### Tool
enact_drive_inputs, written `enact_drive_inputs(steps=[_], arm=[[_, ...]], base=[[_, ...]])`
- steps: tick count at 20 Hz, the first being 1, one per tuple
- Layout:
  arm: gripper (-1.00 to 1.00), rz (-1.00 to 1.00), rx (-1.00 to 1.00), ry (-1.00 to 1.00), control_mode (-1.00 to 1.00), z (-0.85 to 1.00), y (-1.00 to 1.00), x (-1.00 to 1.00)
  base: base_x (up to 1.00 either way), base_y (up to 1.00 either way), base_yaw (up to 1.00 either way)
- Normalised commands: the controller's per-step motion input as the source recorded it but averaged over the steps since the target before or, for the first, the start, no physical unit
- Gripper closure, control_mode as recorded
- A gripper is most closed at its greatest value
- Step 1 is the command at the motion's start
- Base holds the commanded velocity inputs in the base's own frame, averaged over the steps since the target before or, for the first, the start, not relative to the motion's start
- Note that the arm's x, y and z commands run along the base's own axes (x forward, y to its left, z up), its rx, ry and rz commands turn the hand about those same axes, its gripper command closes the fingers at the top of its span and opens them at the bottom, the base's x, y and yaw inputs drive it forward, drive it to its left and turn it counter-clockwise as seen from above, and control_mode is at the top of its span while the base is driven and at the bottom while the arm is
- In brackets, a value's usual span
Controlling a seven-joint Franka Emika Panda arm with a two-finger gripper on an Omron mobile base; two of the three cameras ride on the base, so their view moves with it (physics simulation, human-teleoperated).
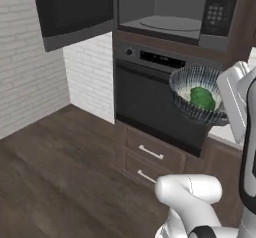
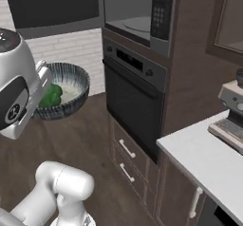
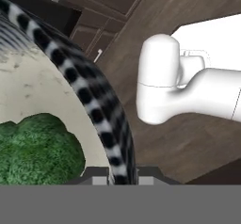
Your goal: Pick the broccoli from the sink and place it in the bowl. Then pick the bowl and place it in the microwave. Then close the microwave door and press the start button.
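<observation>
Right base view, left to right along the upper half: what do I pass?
Hand gripping the bowl with broccoli → oven → coffee machine on the counter.

Matt striped bowl (image 1: 186, 94), wood floor (image 1: 55, 167)

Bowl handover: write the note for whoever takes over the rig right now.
Gripper: shut on the bowl's rim, bowl held in the air in front of the oven.
Broccoli: lying in the bowl.
Microwave: above the oven, microwave door swung open, turntable bare.
Done: broccoli in the bowl, bowl picked up.
Left: set the bowl in the microwave, close the door, press start.
</observation>
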Motion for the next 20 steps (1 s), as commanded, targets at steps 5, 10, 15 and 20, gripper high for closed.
enact_drive_inputs(steps=[5, 10, 15, 20], arm=[[1.0, 0.0, 0.0, 0.0, 1.0, 0.0, 0.0, 0.0], [1.0, 0.0, 0.0, 0.0, 1.0, 0.0, 0.0, 0.0], [1.0, 0.0, 0.0, 0.0, 1.0, 0.0, 0.0, 0.0], [1.0, 0.0, 0.0, 0.0, 1.0, 0.0, 0.0, 0.0]], base=[[1.0, 0.0, -0.1], [0.64, 0.02, -0.13], [0.56, 0.03, -0.21], [0.29, 0.0, -0.14]])
